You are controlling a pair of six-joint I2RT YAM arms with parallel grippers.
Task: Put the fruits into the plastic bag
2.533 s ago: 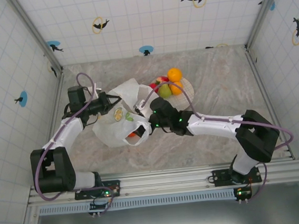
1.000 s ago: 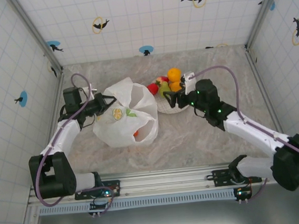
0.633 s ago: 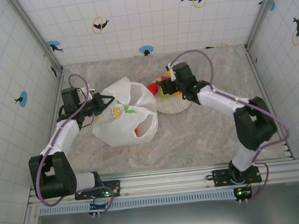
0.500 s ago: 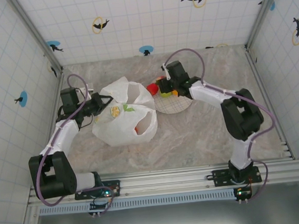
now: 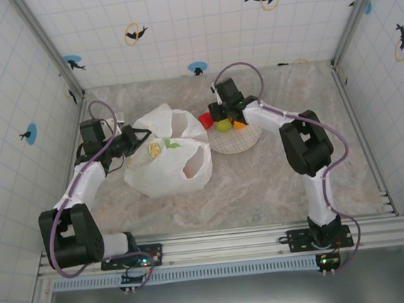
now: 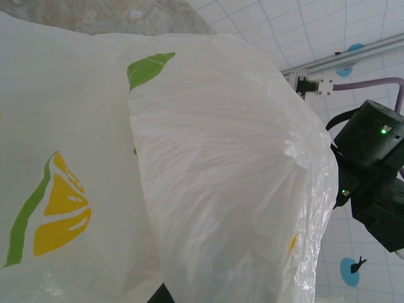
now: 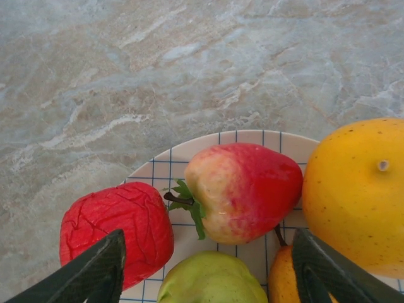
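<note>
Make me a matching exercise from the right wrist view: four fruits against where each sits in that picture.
Fruits:
1. strawberry
2. large orange
3. green pear
4. crackled red fruit

Places:
A. far left
B. bottom middle
C. centre
D. right edge

Pairs: 1-C, 2-D, 3-B, 4-A

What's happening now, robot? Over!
Right claw open above fruits on plate. Left claw gripping plastic bag. Nothing blocking.
</note>
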